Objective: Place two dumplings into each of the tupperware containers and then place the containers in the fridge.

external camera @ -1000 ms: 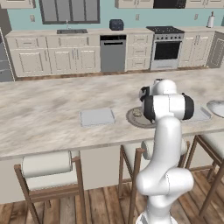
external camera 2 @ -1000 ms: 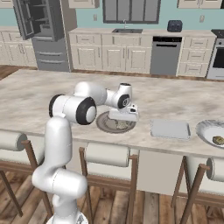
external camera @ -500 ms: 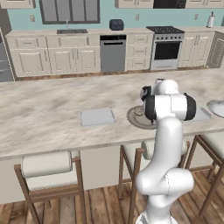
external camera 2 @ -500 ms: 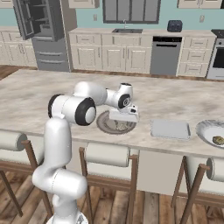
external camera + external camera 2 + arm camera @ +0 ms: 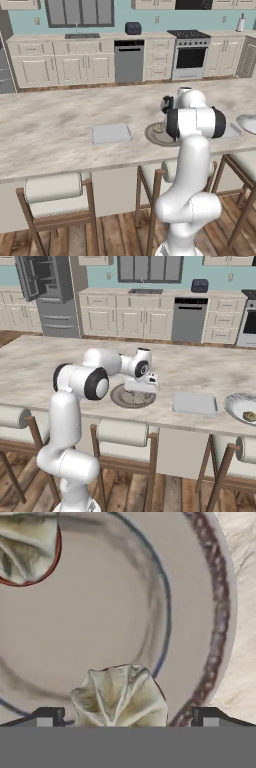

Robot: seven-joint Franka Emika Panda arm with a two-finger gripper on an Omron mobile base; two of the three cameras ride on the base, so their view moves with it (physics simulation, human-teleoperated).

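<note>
Dumplings sit on the round plate (image 5: pixel 156 135) at centre of my left base view, one dumpling (image 5: pixel 159 128) showing beside the arm's hand, a tupperware container (image 5: pixel 111 133) lying to its left on the counter (image 5: pixel 45 135). Right base view: gripper (image 5: pixel 141 390) low over the plate, second container (image 5: pixel 194 404) right of it, fridge (image 5: pixel 50 293) upper left with its door ajar. Hand view: fingers (image 5: pixel 46 717) spread wide, nothing gripped, one dumpling (image 5: pixel 120 697) between them at bottom centre, another (image 5: pixel 27 544) upper left.

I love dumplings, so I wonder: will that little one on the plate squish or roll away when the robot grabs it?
The dumpling looks soft, with pleated folds, so it would probably dent under a hard squeeze. Its broad base sits flat on the plate, so rolling seems unlikely. It is small, likely light. The open jaws of the gripper stand either side.
</note>
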